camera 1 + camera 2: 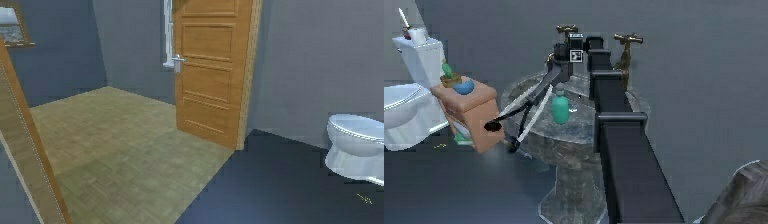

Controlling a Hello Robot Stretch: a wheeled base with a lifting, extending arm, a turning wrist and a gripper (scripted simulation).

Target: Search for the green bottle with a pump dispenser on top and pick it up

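Bottle: green bottle with a pump top, upright in the basin of the sink in the arm side view, just left of the arm.
Jaws: the dark body sits left of the two white markers. The thin fingers slant down toward that view's left, across the basin. How wide the jaws stand cannot be told. The bottle stands in the sink right by them, so I cannot tell whether they hold anything, nor whether they touch it.
Sink: grey mottled basin on a pedestal, with two brass taps at its far rim, one on each side of the arm.
Box: orange box just left of the sink, low down. On top are a teal round thing and a small potted plant.
Toilet: white toilet at the arm side view's left edge, beside the box, with a paper roll on its tank. The toilet shows again at the forward view's right edge.
Door: wooden panelled door standing open in the forward view, with a metal handle on its left edge.
Floor: tan tiles beyond the door, dark floor nearer and under the toilet.
Walls: blue-grey, with a wood-framed window at the forward view's top left.
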